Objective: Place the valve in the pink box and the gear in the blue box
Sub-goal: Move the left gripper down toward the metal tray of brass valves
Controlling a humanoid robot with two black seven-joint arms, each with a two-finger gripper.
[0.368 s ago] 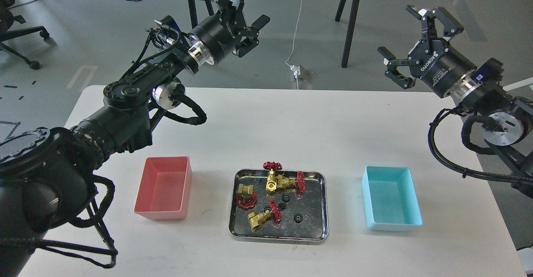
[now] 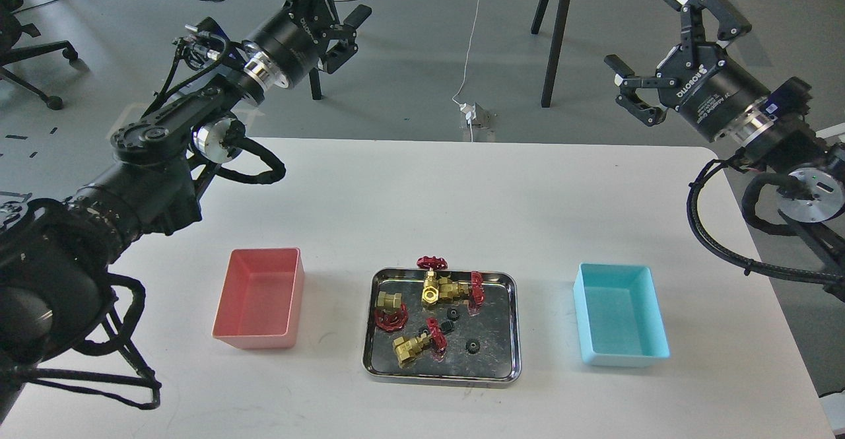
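White table (image 2: 409, 201) bare around steel tray (image 2: 505, 333) | pink box (image 2: 290, 294) at 9 o'clock, blue box (image 2: 653, 313) at 3 | brass valve (image 2: 410, 348), red handwheel, and black gear (image 2: 472, 345) lie in tray | left gripper (image 2: 333, 13) and right gripper (image 2: 660, 26) raised beyond far edge at 11 and 1, fingers spread, empty

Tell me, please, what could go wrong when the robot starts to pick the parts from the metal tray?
The valves lie crowded and touching in the steel tray, so a grasp may catch two or knock a neighbour. The black gears are tiny and lie close to the valves, so fingers could slip off one or push it. Both boxes, pink and blue, are empty; the left gripper and right gripper are high and open.
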